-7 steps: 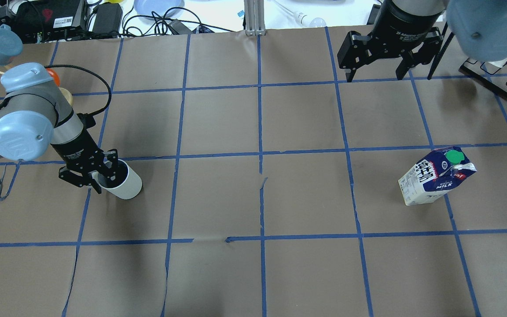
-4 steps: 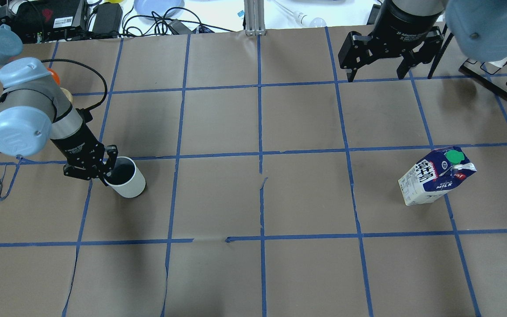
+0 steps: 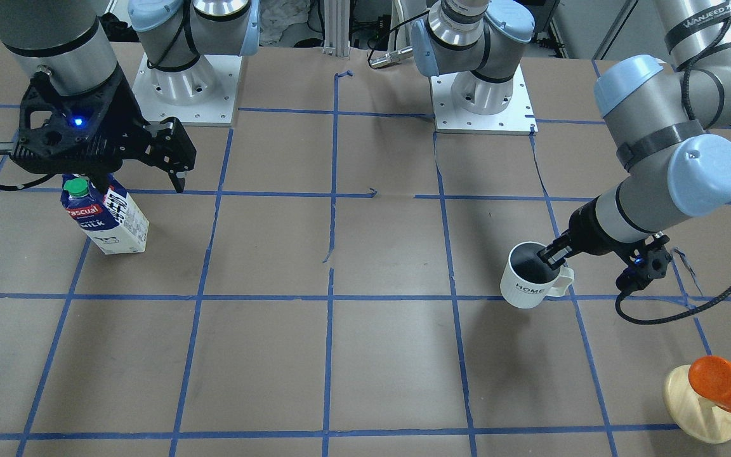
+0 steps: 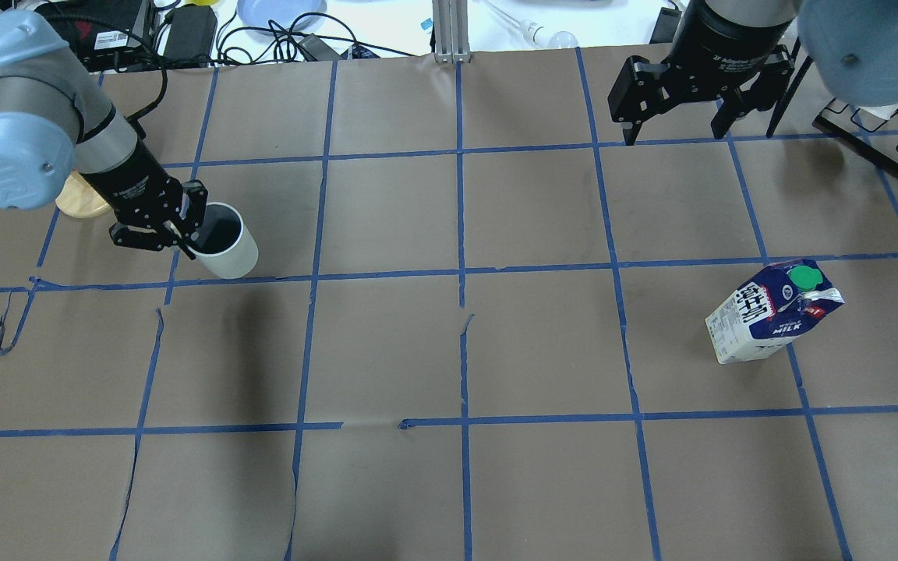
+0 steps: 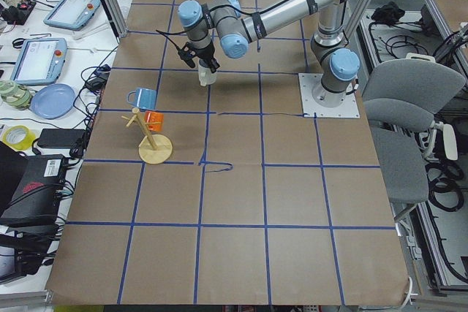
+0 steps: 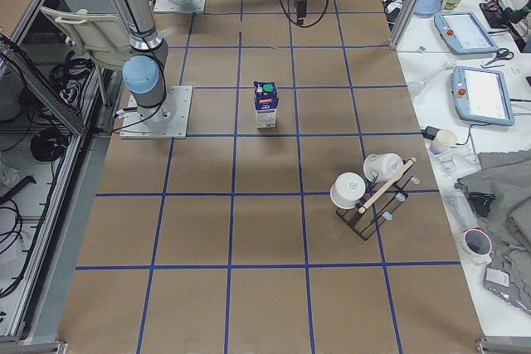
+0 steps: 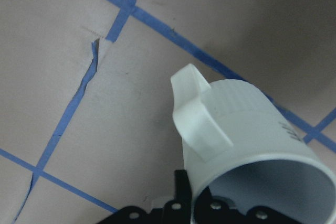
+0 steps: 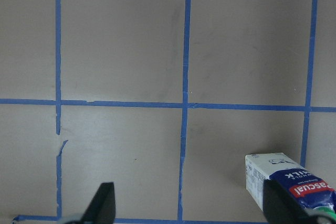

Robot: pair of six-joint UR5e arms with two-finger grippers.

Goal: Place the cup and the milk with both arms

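The white cup [image 4: 229, 253] with "HOME" lettering [image 3: 526, 282] hangs above the table at the left. My left gripper [image 4: 184, 236] is shut on its rim beside the handle, one finger inside and one outside. The left wrist view shows the cup [image 7: 247, 145] tilted, handle up. The blue and white milk [image 4: 768, 312] stands upright on the table at the right, green cap on top. My right gripper [image 4: 673, 137] is open and empty, high above the table and beyond the carton. In the right wrist view the milk [image 8: 294, 182] sits by the right finger.
A wooden stand with an orange cup [image 3: 711, 393] and a blue mug [image 5: 142, 98] stands near my left arm. A black rack with white cups [image 6: 373, 192] stands at the far right. Cables and devices lie beyond the table's far edge.
My left arm has lifted the cup and carried it toward the far side of the table. The right gripper has shifted only slightly. The milk has not moved.
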